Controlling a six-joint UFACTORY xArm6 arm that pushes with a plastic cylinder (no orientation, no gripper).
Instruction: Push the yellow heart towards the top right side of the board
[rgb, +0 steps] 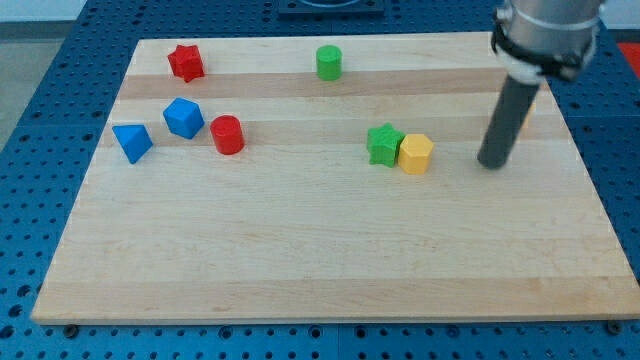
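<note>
We are working without any hand here, only a dark rod that is gripping nothing, and our tip (491, 163) is resting on the counter (320, 260) toward the view's right, well apart from the yellow hexagon (415, 154) to its left. The yellow heart (526, 112) is showing only as a thin yellow-orange sliver just past the rod's right edge, above our tip and already near the counter's top right. Its shape is hidden, so we are taking it for the heart only as a judgement. We are expecting it to handle as a small, light, rigid block that is sliding readily on the smooth wood and turning away if it is being pushed off-centre. Since nothing can be grasped, the place to meet it is its lower-left flank, with the push aimed through its middle — up and to the view's right. Counting the rest, we are seeing two red pieces, a red star (185, 62) and a red cylinder (227, 134). Two are green, a green cylinder (328, 62) and a green star (383, 144), the latter touching the yellow hexagon. Two are blue, a blue cube (183, 117) and a blue triangle (131, 142). Two are yellow, if the sliver counts — eight blocks in all.
</note>
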